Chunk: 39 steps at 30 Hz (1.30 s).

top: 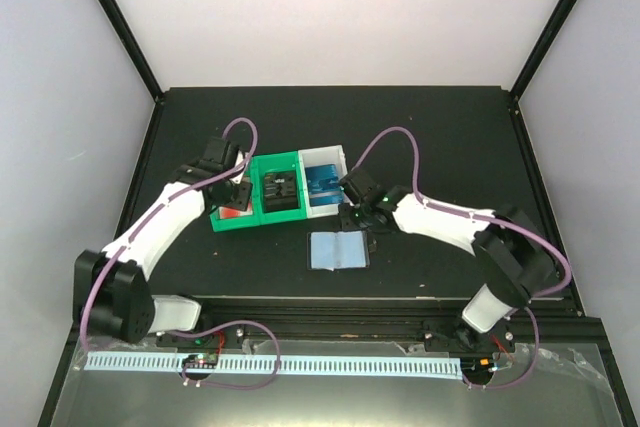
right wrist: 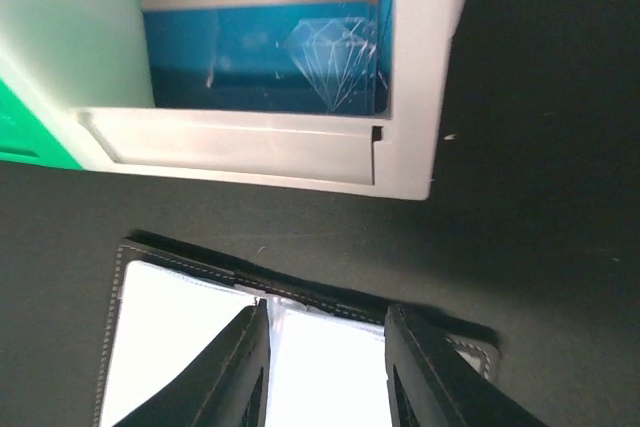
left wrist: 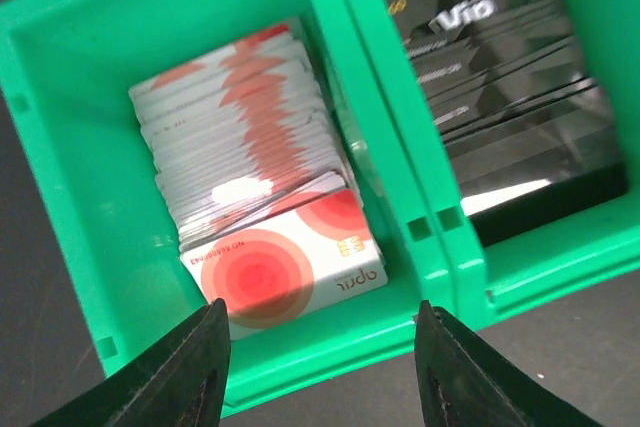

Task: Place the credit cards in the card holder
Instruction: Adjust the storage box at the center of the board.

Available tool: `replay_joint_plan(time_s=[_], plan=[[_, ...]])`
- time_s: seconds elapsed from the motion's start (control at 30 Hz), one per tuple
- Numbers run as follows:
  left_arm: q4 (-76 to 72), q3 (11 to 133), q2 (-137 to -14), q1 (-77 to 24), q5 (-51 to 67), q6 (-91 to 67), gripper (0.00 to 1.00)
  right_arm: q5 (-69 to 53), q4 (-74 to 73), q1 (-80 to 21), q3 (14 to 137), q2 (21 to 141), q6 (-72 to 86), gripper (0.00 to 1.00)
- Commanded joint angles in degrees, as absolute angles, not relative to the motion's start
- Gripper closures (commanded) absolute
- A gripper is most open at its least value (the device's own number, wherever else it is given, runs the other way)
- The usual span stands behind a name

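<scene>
With left end effector (left wrist: 320,347) spread open, poised over tightly stacked red-and-white plastic credit cards (left wrist: 250,197) in green plastic bin (left wrist: 70,97); risks lifting several, or snagging bin wall. Beside: glossy black cards (left wrist: 510,97), blue cards (right wrist: 260,47) in white bin (right wrist: 260,142), then right end effector (right wrist: 328,347) parted above unfolded pale-lined black card holder (right wrist: 170,337) on counter (right wrist: 540,197).

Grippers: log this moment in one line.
left gripper open over red-white cards in green bin | right gripper open over holder | holder open, flat | no card held
</scene>
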<state>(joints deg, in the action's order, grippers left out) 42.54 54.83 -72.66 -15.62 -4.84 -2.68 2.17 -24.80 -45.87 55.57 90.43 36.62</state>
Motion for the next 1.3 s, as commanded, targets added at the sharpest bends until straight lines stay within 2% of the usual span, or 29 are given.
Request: replay_joint_plan(time_s=[0.0,0.1,0.23,0.47,0.63,0.77,1.0,1.27], plan=[[45.8,58.0,-78.4,-15.0,-8.1,-2.6,0.48,0.0,-24.6,-45.2,59.0,95.5,31.5,0.66],[47.2,57.7,-81.1,-14.9,-10.0,-4.0,0.49,0.8,-25.2,-44.8,62.1,98.6,30.6,0.67],[45.7,57.2,-82.3,-15.1,-6.3,-3.7,0.50,1.4,-24.1,-43.5,63.5,101.3,30.4,0.67],[46.9,61.1,-88.7,-15.9,1.4,-1.1,0.45,2.4,-22.6,-39.2,67.5,106.3,28.4,0.67],[47.2,63.5,-93.5,-17.7,0.4,-0.2,0.43,1.8,-21.4,-35.1,70.7,109.4,27.4,0.67],[45.1,66.5,-95.5,-18.7,4.0,1.5,0.41,1.7,-20.0,-32.4,74.0,111.8,26.8,0.68],[44.0,70.3,-98.7,-21.2,9.8,3.0,0.40,1.3,-16.0,-30.6,71.0,110.5,27.8,0.69],[47.9,70.8,-95.8,-21.0,-7.3,1.6,0.38,-4.9,-11.4,-30.7,59.7,103.9,31.5,0.71]])
